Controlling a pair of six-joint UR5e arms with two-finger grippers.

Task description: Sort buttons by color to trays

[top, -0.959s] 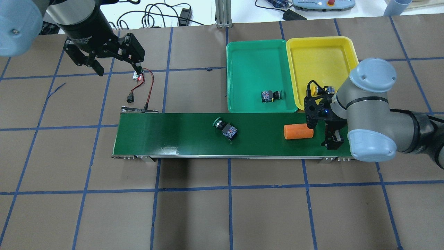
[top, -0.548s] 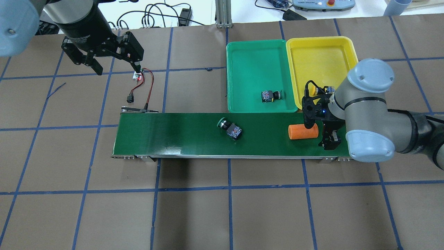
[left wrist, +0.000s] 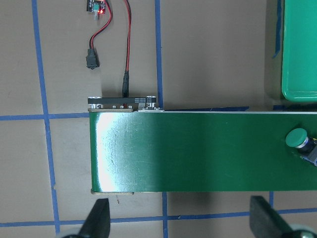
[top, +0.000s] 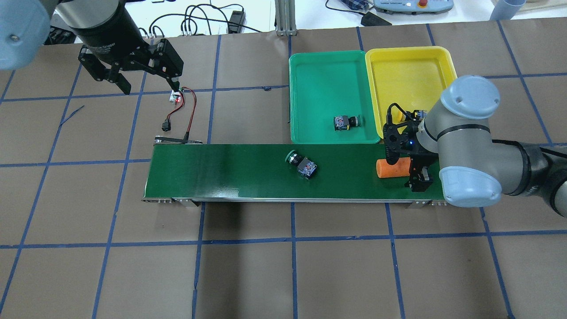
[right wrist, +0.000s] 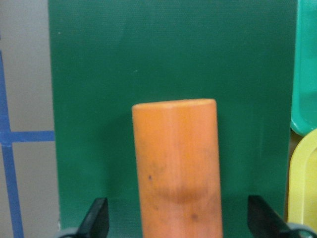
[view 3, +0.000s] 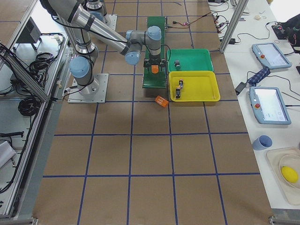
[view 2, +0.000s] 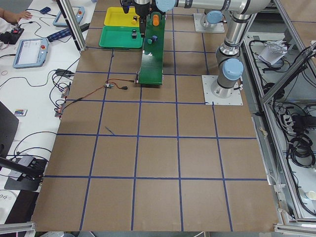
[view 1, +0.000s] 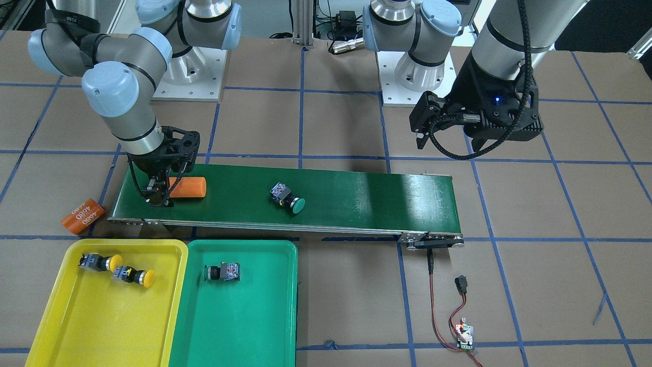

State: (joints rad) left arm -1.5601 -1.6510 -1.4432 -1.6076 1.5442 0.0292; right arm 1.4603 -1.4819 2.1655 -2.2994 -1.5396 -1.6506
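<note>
Two yellow buttons [view 1: 99, 262] [view 1: 134, 276] lie on their sides near one end of the yellow tray [view 1: 76, 326]. One green button [view 1: 221, 271] lies in the green tray [view 1: 244, 326] just beside it. The other green button [top: 301, 164] lies askew near the middle of the conveyor belt [top: 221, 173].

The right gripper [right wrist: 181, 225] hangs low over the belt's end, its fingers [right wrist: 99, 220] spread wide on either side of an orange cylinder [right wrist: 176, 158] without touching it. The left gripper [top: 152, 87] hovers above the surface [top: 266, 266] near the belt's other end, fingers apart and empty.
</note>
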